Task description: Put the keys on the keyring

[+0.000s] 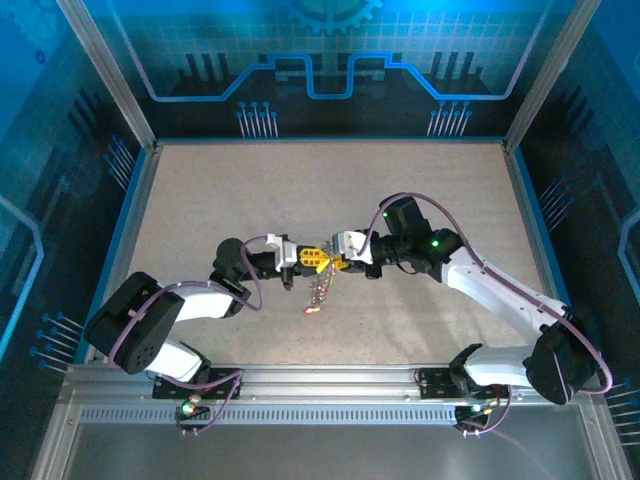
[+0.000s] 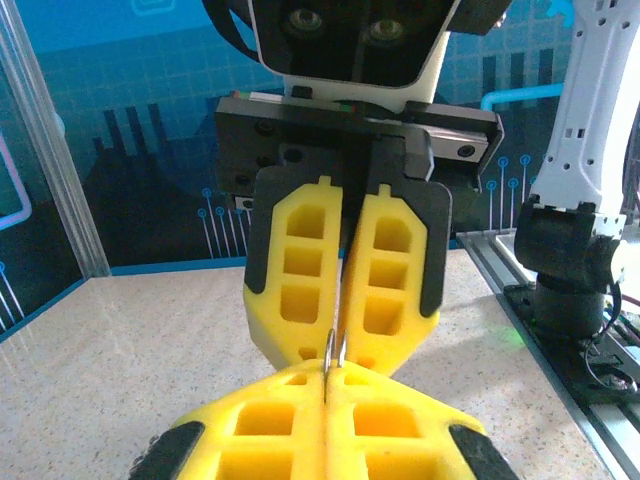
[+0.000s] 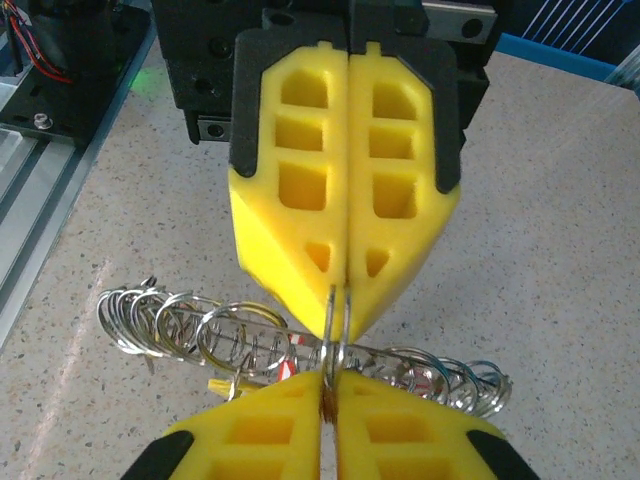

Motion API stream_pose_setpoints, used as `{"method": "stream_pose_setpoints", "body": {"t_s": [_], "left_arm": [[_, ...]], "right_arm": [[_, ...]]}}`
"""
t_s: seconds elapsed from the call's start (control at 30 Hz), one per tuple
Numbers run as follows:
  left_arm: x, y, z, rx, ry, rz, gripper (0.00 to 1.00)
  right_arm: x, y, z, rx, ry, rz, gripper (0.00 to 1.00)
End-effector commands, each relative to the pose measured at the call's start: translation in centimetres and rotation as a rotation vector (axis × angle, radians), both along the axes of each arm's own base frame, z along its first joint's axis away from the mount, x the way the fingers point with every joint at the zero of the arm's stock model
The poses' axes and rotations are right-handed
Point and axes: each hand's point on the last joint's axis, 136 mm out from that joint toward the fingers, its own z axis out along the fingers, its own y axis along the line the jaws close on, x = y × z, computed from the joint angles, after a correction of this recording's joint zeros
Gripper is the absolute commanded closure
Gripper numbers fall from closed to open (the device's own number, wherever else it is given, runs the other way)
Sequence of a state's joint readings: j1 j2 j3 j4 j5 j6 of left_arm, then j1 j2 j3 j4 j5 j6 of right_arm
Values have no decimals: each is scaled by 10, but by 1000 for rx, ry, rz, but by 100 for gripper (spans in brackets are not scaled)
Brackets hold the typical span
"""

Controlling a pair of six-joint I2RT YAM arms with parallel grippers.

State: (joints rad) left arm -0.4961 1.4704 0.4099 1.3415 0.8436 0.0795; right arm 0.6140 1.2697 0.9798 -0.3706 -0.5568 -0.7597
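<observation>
The two grippers meet tip to tip above the middle of the table. The keyring [image 2: 336,348] stands edge-on between them, its two thin coils slightly apart. My left gripper [image 2: 327,372] is shut on one side of it. My right gripper [image 3: 328,385] is nearly shut on the other side, and a small brownish piece shows between its pads. From above, the left gripper [image 1: 316,258] and right gripper [image 1: 338,263] nearly touch. Below them on the table lie keys with red [image 3: 296,345] and yellow [image 3: 222,385] heads, tangled in a row of wire rings [image 3: 230,335].
The row of spare rings and keys [image 1: 318,295] lies on the speckled table just in front of the grippers, ending at a red bit [image 1: 310,311]. The metal rail [image 1: 330,385] with the arm bases runs along the near edge. Blue walls enclose the table.
</observation>
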Motion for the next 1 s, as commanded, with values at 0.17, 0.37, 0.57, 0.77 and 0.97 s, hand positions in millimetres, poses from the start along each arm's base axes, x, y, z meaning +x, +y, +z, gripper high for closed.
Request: {"method": "stream_pose_setpoints", "body": {"t_s": [0.17,0.37,0.57,0.77,0.97], "left_arm": [[-3,-8,19,-40,-70,-28,100],[1,-3,17,-45,-65,23,97],[10,2,2,-21,-69,109,65],[14,-5,-13,3,-20,67,69],[11,-10,-11,4,-13,17,73]], "right_arm": [[-2,7,20,86,-7,29,87],[1,3,18,56,-16,9,97],[3,1,6,-81,-51,-13,100],[4,2,4,-131,-57,-20,100],[4,2,-1,-203,-59,-15,100]]}}
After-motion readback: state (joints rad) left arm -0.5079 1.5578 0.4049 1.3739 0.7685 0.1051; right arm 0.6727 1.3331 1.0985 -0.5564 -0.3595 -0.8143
